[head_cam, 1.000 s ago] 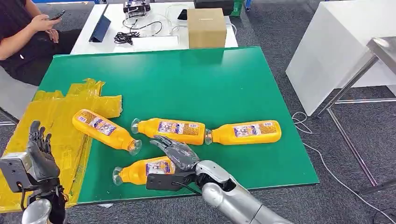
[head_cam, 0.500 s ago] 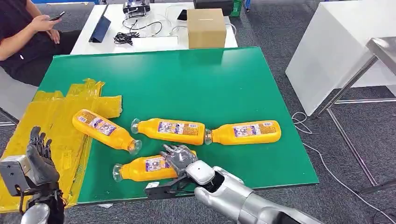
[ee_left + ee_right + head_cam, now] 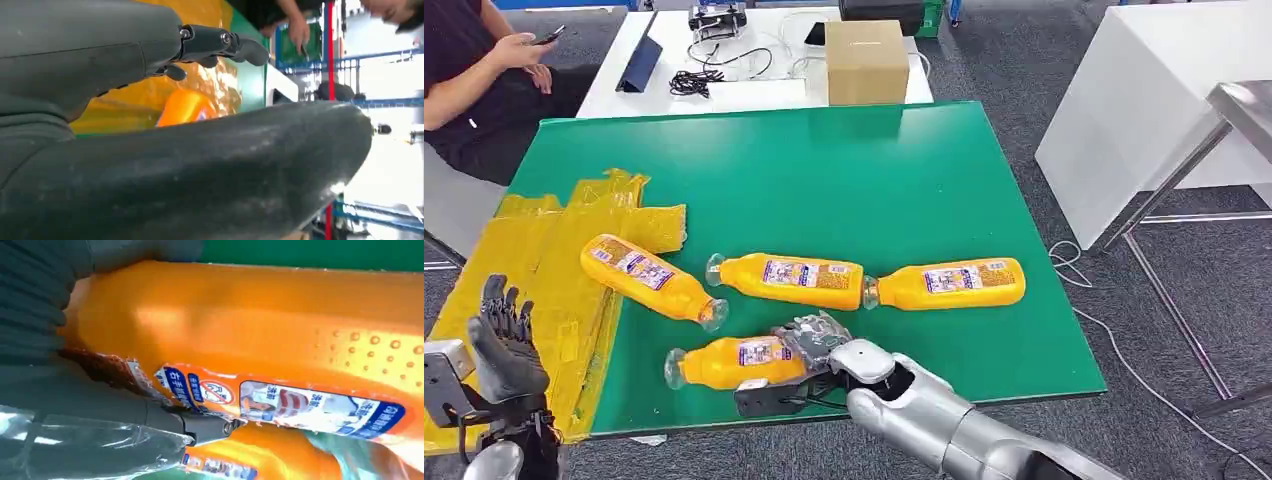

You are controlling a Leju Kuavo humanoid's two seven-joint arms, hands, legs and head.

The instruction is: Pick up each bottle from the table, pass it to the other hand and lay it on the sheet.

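Four orange plastic bottles with printed labels lie on their sides on the green worktop [image 3: 844,170]. The nearest bottle [image 3: 724,362] lies close to the front edge, cap end pointing toward the robot's left. The right hand [image 3: 816,342] rests on its base end, fingers curled over the body — the right wrist view shows a dark finger [image 3: 200,426] pressed against the label, so the hand is closed around this bottle, which is still on the worktop.

Farther back, the middle bottle [image 3: 786,281] and the right-hand bottle [image 3: 946,284] lie almost in one line, their ends just beside each other. The fourth bottle [image 3: 649,279] lies tilted, its base end over the edge of the crumpled yellow plastic sheet [image 3: 544,260] and its cap end on the green surface.

The left hand [image 3: 504,350] is raised over the sheet's near part, fingers apart and upright, holding nothing.

A brown cardboard box [image 3: 866,60] stands on the white table beyond.
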